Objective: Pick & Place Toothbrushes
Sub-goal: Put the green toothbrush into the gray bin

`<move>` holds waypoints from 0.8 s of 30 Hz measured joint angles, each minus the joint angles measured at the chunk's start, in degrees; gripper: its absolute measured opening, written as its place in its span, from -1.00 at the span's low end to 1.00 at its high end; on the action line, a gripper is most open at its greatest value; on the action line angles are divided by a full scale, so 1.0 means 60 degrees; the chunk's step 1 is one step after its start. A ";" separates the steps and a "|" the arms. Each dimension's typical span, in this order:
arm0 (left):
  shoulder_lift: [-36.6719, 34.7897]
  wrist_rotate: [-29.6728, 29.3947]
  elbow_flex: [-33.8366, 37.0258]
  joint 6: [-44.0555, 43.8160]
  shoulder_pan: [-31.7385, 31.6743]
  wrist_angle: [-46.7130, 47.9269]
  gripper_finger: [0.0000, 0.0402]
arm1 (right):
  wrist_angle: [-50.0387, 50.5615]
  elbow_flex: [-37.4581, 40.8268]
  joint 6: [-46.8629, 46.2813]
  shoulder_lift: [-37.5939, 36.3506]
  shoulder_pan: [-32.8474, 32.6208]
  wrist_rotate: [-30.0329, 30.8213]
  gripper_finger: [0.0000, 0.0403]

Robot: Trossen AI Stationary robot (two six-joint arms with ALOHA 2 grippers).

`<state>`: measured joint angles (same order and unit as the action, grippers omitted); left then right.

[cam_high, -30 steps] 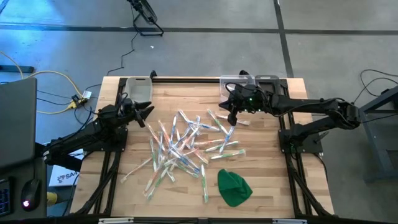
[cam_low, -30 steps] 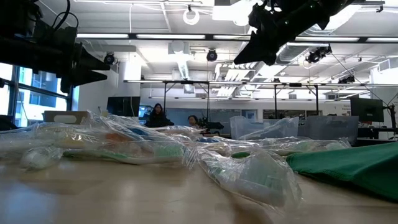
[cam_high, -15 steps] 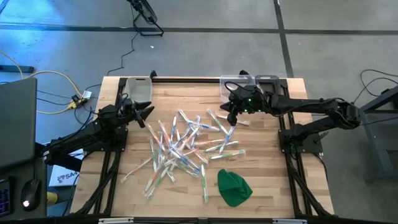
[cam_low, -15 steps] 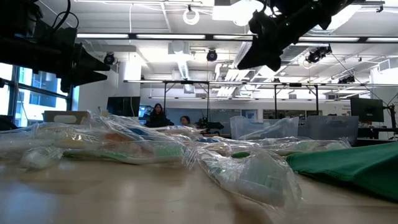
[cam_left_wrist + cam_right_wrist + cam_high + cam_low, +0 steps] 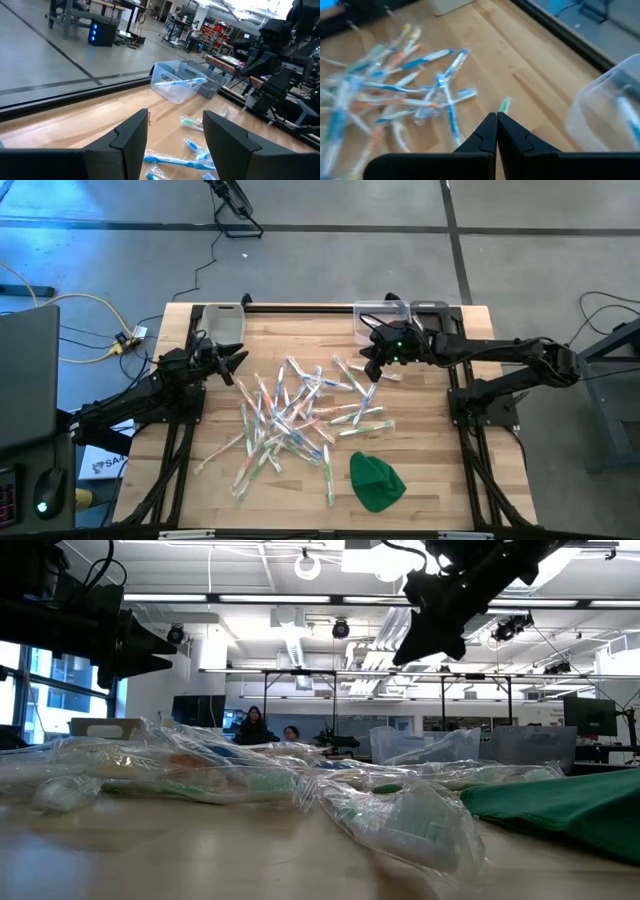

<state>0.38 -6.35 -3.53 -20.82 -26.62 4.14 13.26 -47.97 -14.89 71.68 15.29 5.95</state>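
I'm hovering the right tool, closed and empty, beside the clear plastic bin; descending closed risks scattering the pale wrapped toothbrushes. Left tool open.

In my right wrist view, the pale translucent toothbrushes with blue and orange accents smear into streaks. The clear rectangular plastic bin runs off the edge, its contents too blurred to identify.

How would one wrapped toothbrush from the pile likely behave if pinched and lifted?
The toothbrushes look thin and small, so probably light and stiff. Their clear wrappers look glossy, so possibly slippery. They lie crossed over one another, so lifting one would likely drag its neighbours.
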 joint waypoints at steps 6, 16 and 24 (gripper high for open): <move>0.0003 0.0000 0.0000 0.0000 0.0002 0.0011 -0.07 | -0.0060 0.0000 -0.0010 0.0143 -0.0236 0.0285 -0.77; 0.0000 -0.0004 0.0000 0.0000 -0.0001 0.0018 -0.07 | -0.1371 0.0006 -0.0198 0.1583 -0.0408 0.0174 -0.36; 0.0004 -0.0004 0.0000 0.0000 0.0002 0.0011 -0.07 | -0.2695 0.0004 -0.0770 0.3119 -0.0620 -0.0449 -0.38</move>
<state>0.40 -6.37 -3.53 -20.82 -26.61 4.21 -2.91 -47.94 -19.51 90.40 11.57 3.25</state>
